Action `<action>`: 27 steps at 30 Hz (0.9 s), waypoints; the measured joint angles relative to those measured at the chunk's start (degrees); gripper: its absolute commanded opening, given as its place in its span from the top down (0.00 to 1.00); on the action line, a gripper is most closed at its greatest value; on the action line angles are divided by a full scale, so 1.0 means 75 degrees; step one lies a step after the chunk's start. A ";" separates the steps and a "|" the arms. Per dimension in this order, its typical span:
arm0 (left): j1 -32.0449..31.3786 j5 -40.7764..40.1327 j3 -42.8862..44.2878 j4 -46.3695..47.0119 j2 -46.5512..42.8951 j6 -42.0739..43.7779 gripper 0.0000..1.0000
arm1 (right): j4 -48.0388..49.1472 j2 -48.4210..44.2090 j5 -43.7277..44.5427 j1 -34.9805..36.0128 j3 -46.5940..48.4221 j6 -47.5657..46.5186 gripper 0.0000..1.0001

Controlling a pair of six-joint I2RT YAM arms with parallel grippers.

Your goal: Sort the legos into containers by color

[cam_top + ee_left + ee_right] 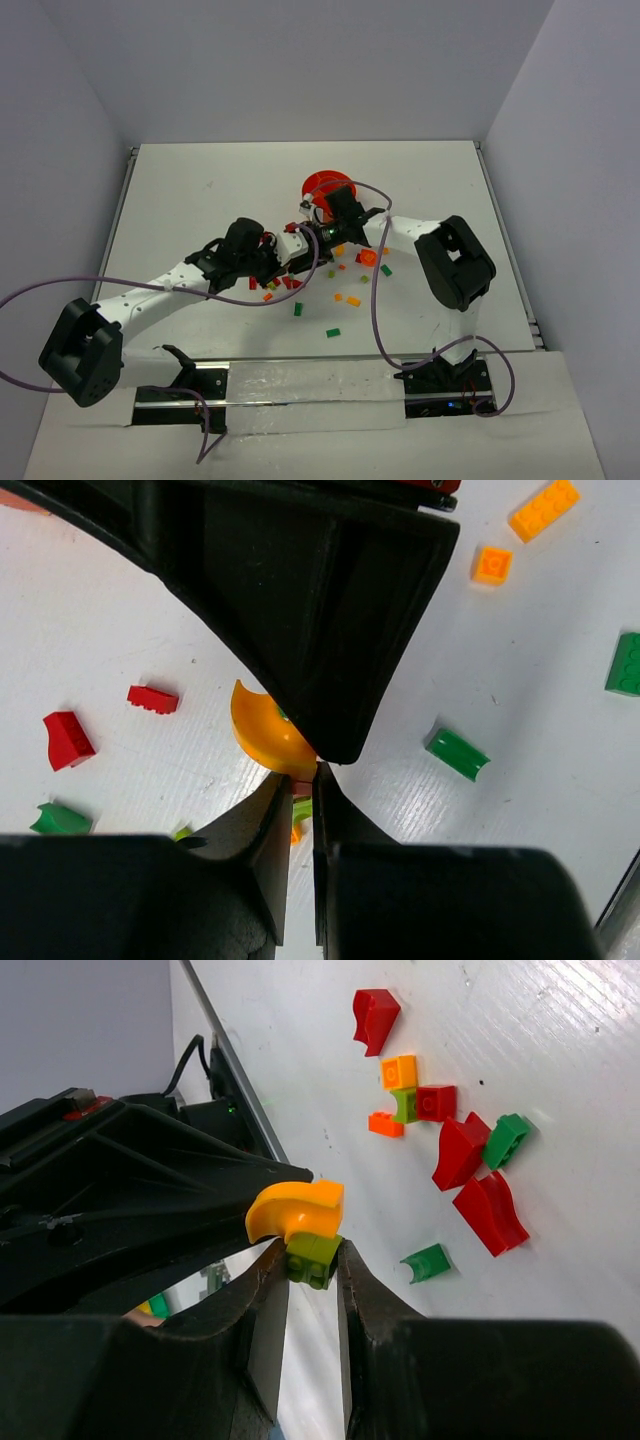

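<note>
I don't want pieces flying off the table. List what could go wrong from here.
1. The right claw pinches the green brick only at its tips, with a yellow curved piece stuck on top; both could pop loose.
2. The left claw crowds it tip to tip; they could knock each other.
3. A drop would land among the loose bricks, not in the bowl.

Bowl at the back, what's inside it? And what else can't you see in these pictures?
- Orange-red bowl, top view: the right arm covers its near side, and it's too small to see what's inside.
- Yellow curved piece, left wrist view: the right gripper hides part of it; whether the left gripper really pinches it is unclear.
- Same piece, top view: hidden between both grippers.
</note>
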 measured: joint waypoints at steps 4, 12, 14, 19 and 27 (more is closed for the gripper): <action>0.0013 -0.0041 -0.0122 -0.0039 0.0040 0.0000 1.00 | -0.0058 -0.0064 0.0004 -0.0075 -0.0076 -0.0151 1.00; 0.0031 -0.0137 -0.0246 -0.0208 0.0186 0.0000 1.00 | -0.0335 -0.0064 0.0123 -0.0262 -0.0102 -0.0478 1.00; 0.0029 -0.0135 -0.0265 -0.0204 0.0186 0.0000 1.00 | -0.0478 -0.0064 0.0245 -0.0262 -0.0102 -0.0582 1.00; 0.0029 -0.0096 -0.0297 -0.0219 0.0186 0.0000 1.00 | -0.1020 -0.0011 0.0717 -0.0262 -0.0004 -0.0986 0.76; 0.0031 0.0233 -0.0297 -0.0322 0.0003 -0.0004 1.00 | -0.1420 0.0128 0.1219 -0.0259 0.0015 -0.1200 0.45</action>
